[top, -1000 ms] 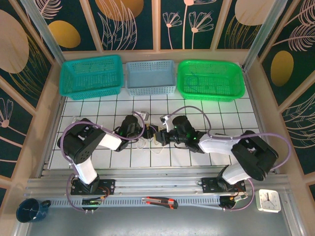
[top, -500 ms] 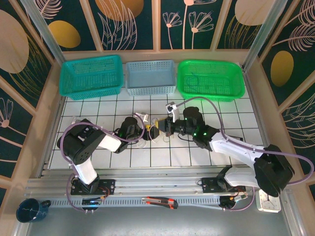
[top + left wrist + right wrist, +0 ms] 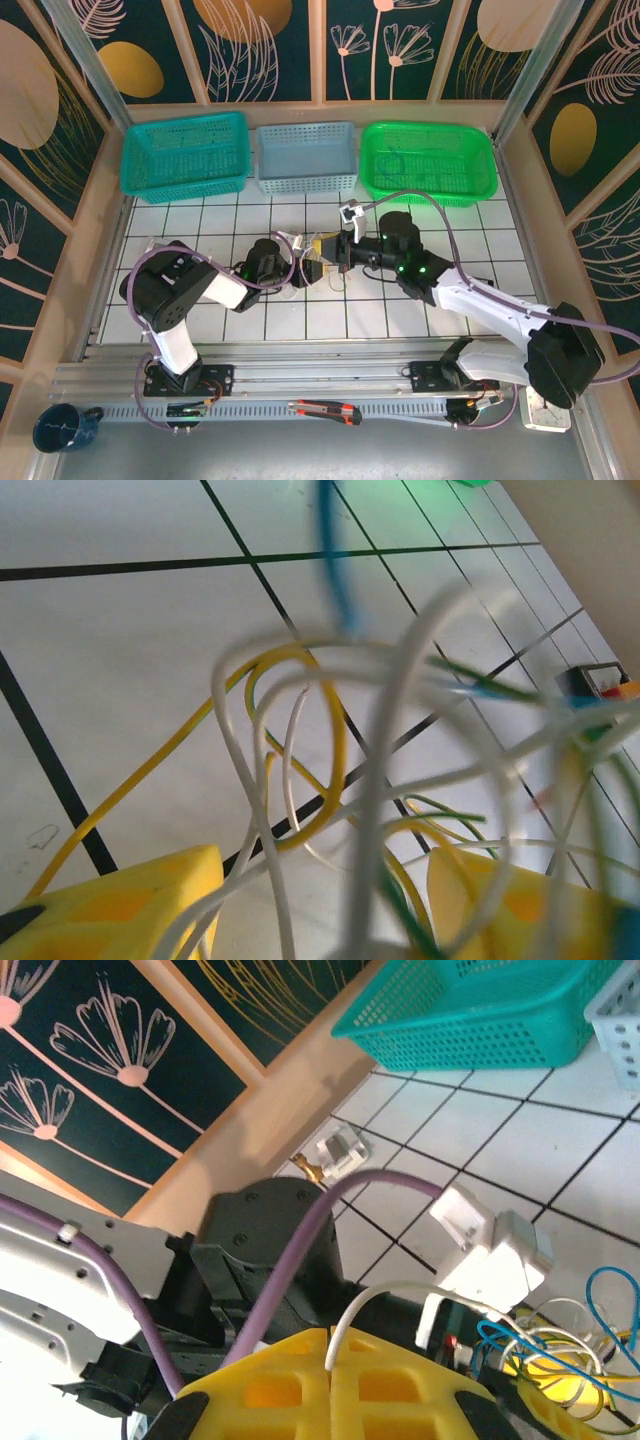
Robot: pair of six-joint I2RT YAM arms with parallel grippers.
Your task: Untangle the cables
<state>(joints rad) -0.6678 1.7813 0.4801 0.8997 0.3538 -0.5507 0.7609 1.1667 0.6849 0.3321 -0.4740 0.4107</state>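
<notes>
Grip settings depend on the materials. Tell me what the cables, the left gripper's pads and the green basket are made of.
The cables look like thin plastic-insulated wire: smooth coloured jackets holding springy loops. The left gripper's pads appear to be matte yellow plastic, moulded or printed; the blur leaves that open. The green basket is bright plastic by the look of it, with moulded perforated walls.

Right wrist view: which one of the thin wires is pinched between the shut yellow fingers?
The white wire: it rises out of the seam where the right gripper is shut, then arcs to the right. The blue wires loop free beside it.
</notes>
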